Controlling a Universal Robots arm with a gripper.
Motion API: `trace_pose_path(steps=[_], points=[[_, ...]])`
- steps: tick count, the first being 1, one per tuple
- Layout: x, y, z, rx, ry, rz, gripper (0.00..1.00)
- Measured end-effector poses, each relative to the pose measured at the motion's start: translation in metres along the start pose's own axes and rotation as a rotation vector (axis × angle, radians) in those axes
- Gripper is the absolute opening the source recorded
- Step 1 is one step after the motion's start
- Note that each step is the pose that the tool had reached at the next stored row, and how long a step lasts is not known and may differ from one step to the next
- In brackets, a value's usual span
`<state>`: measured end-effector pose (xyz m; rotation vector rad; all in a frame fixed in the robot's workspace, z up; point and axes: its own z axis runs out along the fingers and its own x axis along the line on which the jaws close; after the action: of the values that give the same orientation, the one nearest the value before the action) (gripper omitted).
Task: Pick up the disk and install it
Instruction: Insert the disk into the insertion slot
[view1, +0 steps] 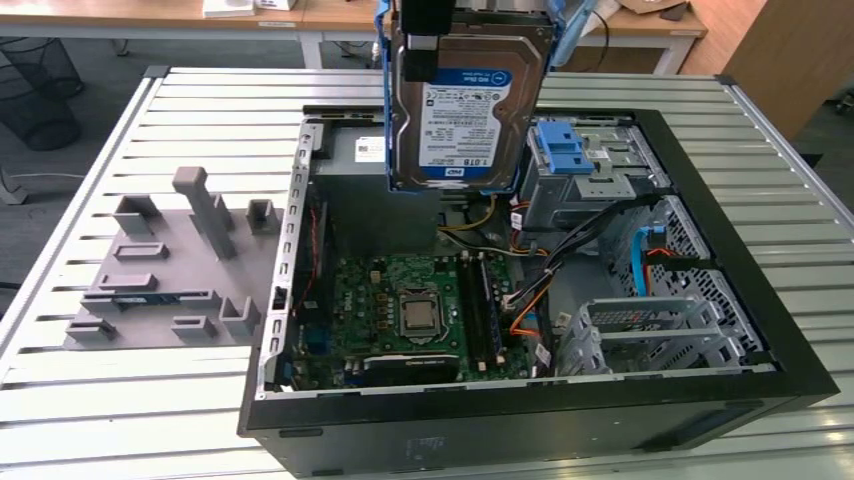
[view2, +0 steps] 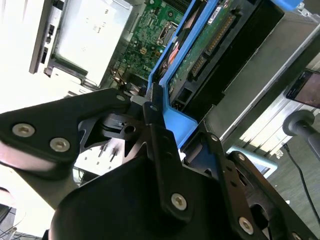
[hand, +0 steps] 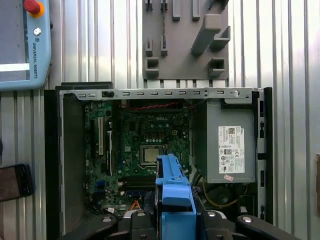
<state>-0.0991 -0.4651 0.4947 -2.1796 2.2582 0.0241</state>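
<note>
The disk (view1: 467, 110), a silver hard drive with a blue-and-white label and a blue rail frame, hangs upright above the back of the open computer case (view1: 747, 385). My gripper (view1: 430, 45) is shut on its top end, the fingers clamping the blue rail. In the second wrist view the gripper (view2: 152, 107) pinches the blue rail, with the disk's (view2: 200, 55) green circuit side beyond it. In the first wrist view the disk's blue frame (hand: 174, 187) sticks out between the jaws of the gripper (hand: 175, 220) over the motherboard (hand: 145, 145).
Inside the case are the grey power-supply box (hand: 227, 145), a drive cage with a blue latch (view1: 561, 150), a silver cage (view1: 654, 330) and loose cables. A grey parts fixture (view1: 167, 270) lies at the exterior view's left. A teach pendant (hand: 25, 45) and a phone (hand: 15, 182) lie beside the case.
</note>
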Motion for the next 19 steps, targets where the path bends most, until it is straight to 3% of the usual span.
trace_pose_path(steps=[6, 8, 11, 17, 19], points=[[0.0238, -0.0008, 0.0006, 0.0001, -0.0001, 0.000, 0.37], [0.0284, -0.0017, 0.0009, 0.0001, -0.0001, 0.000, 0.37], [0.0299, -0.0081, 0.0014, 0.0000, -0.0001, 0.000, 0.37], [0.0294, -0.0312, 0.0023, 0.0000, 0.0000, 0.000, 0.37], [0.0294, -0.0333, 0.0025, 0.0000, -0.0001, 0.000, 0.37]])
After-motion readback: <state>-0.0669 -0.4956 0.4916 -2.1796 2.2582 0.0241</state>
